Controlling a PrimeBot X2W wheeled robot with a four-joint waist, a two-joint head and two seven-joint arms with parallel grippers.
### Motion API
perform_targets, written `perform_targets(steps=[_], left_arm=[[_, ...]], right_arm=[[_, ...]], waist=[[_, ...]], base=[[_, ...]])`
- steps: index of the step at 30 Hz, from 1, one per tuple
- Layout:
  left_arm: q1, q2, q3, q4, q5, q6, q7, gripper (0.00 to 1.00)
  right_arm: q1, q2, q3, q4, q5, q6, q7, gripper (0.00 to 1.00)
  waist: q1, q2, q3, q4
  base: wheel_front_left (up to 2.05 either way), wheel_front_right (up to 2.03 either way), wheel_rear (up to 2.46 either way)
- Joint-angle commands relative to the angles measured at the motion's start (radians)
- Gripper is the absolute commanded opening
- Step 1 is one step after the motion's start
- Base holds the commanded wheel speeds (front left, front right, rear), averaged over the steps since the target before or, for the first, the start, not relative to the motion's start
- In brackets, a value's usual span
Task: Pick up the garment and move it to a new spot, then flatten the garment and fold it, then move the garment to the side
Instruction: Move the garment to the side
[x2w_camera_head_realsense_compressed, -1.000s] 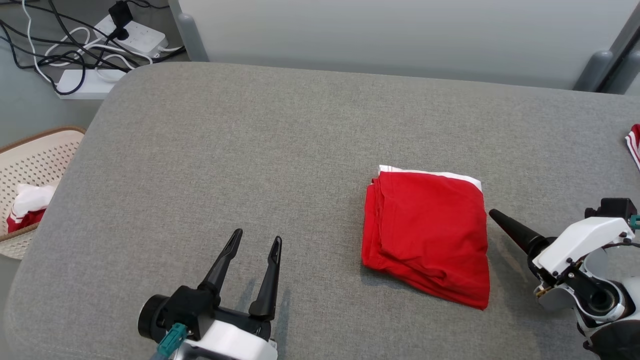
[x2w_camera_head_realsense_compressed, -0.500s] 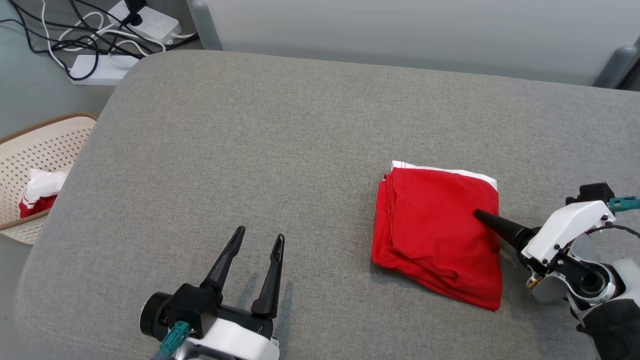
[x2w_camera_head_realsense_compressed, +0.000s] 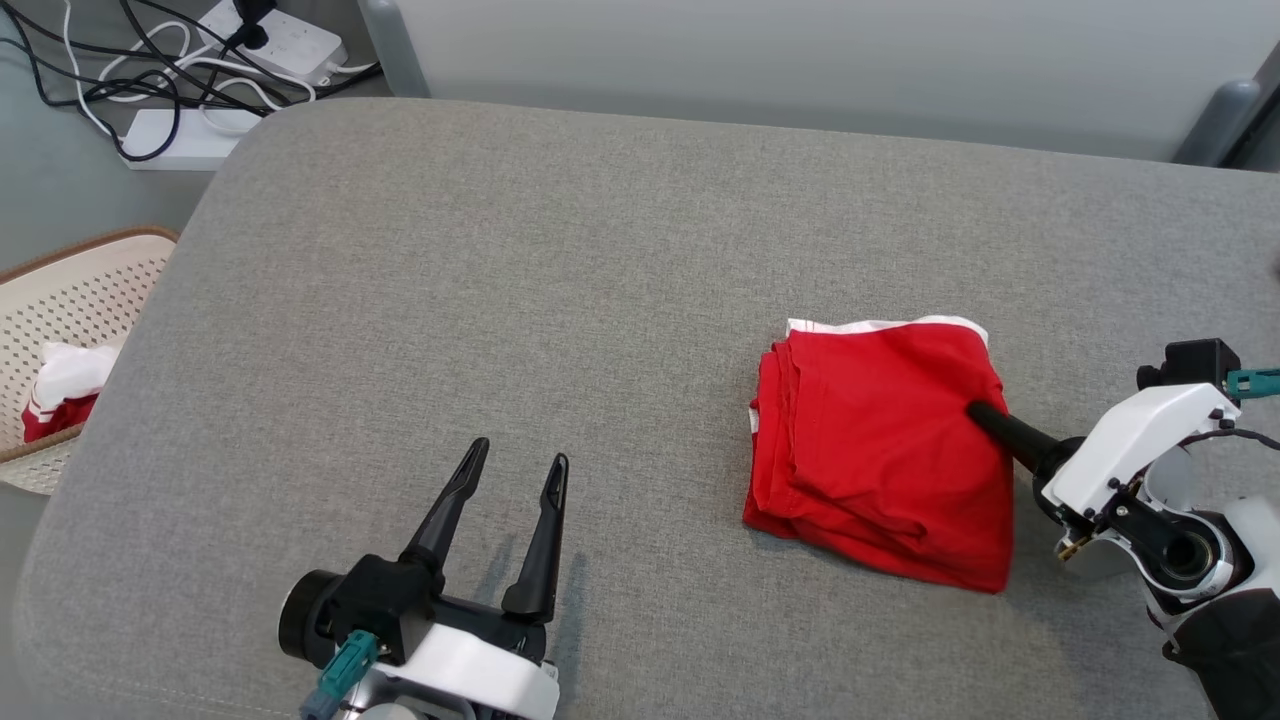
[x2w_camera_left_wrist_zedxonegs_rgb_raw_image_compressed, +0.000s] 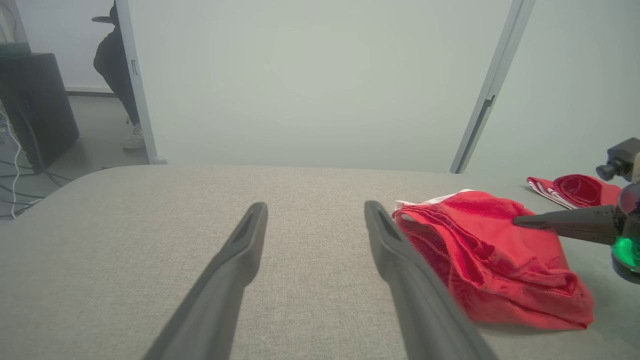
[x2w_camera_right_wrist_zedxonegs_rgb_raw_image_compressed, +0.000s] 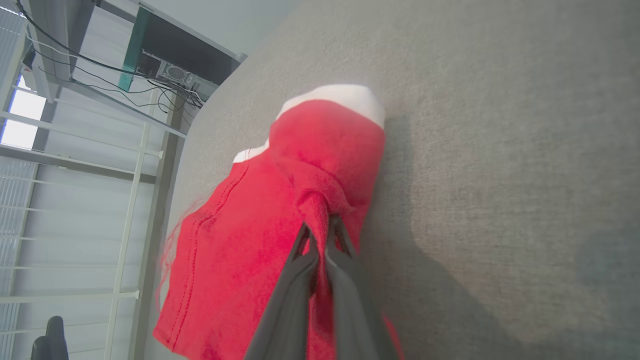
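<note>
The garment (x2w_camera_head_realsense_compressed: 880, 455) is a folded red cloth with a white edge, lying right of centre on the grey padded table (x2w_camera_head_realsense_compressed: 500, 300). My right gripper (x2w_camera_head_realsense_compressed: 975, 410) reaches in from the right and is shut on the garment's right edge; in the right wrist view its fingers (x2w_camera_right_wrist_zedxonegs_rgb_raw_image_compressed: 345, 260) pinch a bunched ridge of the red garment (x2w_camera_right_wrist_zedxonegs_rgb_raw_image_compressed: 280, 215). My left gripper (x2w_camera_head_realsense_compressed: 512, 462) hovers open near the front edge, well left of the cloth, with nothing between its fingers (x2w_camera_left_wrist_zedxonegs_rgb_raw_image_compressed: 235, 260). The left wrist view has the garment (x2w_camera_left_wrist_zedxonegs_rgb_raw_image_compressed: 495, 260) at its right with the right gripper (x2w_camera_left_wrist_zedxonegs_rgb_raw_image_compressed: 517, 220) on it.
A beige perforated basket (x2w_camera_head_realsense_compressed: 90, 290) holding red and white cloth stands off the table's left edge. Power strips and cables (x2w_camera_head_realsense_compressed: 200, 80) lie on the floor at the back left. Another red and white cloth (x2w_camera_left_wrist_zedxonegs_rgb_raw_image_compressed: 570, 190) lies at the table's far right. A person's foot (x2w_camera_left_wrist_zedxonegs_rgb_raw_image_compressed: 134, 140) stands beyond a doorway.
My right gripper slid left onto the garment's right edge and closed on it, bunching and rounding that side. The left arm has stayed put. The camera shifted slightly.
</note>
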Motion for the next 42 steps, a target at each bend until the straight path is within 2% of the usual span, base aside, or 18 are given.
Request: perform_targets(steps=[1,15,42], left_arm=[[-0.04,0.002,0.03,-0.026,-0.002,0.008,-0.01,1.0],[-0.044,0.002,0.039,-0.022,0.021,-0.007,-0.01,1.0],[-0.062,0.005,0.052,0.003,0.06,-0.039,-0.01,1.0]], right_arm=[[-0.027,-0.017,0.017,-0.032,-0.003,0.004,-0.02,0.0],[-0.078,-0.069,0.161,-0.062,0.006,0.004,-0.174,0.0],[-0.139,-0.088,0.368,-0.056,0.1,0.004,-0.302,0.0]], waist=[[0.0,0.0,0.001,-0.004],[0.0,0.0,0.007,-0.085],[0.0,0.0,0.005,-0.422]], base=[[0.0,0.0,0.0],[0.0,0.0,0.0],[0.0,0.0,0.0]])
